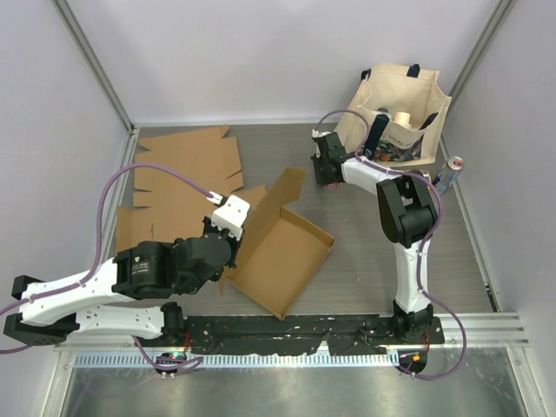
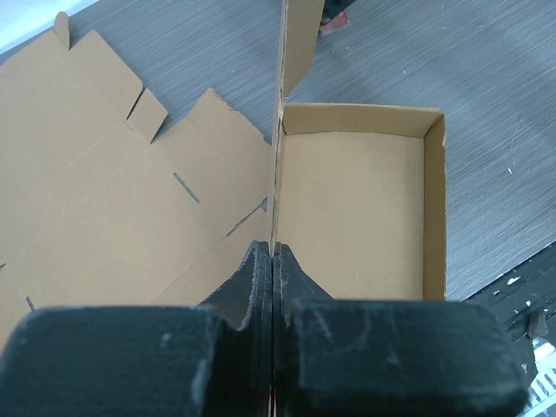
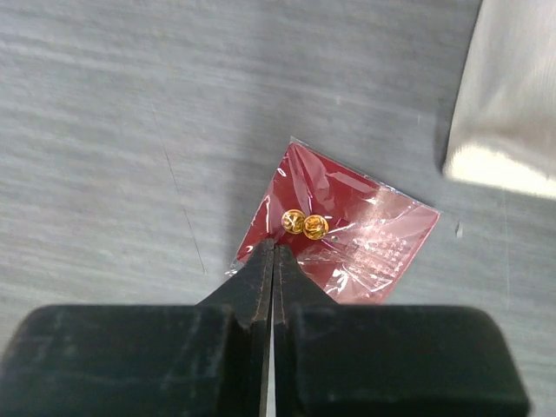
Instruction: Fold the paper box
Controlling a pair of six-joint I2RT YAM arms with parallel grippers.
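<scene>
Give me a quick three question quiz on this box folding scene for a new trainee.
1. True or false: the left gripper is shut on a wall of the paper box.
2. What lies at the tips of the right gripper? A: a tote bag. B: a red packet with gold pins. C: a can.
3. Fill in: the flat cardboard sheet lies on the ___ arm's side.
Key: 1 true; 2 B; 3 left.

paper box [image 1: 282, 252] + flat sheets [image 1: 187, 169]: brown corrugated cardboard, matt, raw cut edges. table [image 1: 365, 261]: grey, streaky fine grain, dull finish. red packet [image 3: 343, 230]: glossy crinkled clear film, two shiny gold-metal studs [image 3: 304, 224] inside. tote bag [image 1: 400, 113]: off-white cloth. left fingers [image 2: 256, 287]: black matt plastic, scuffed.
</scene>
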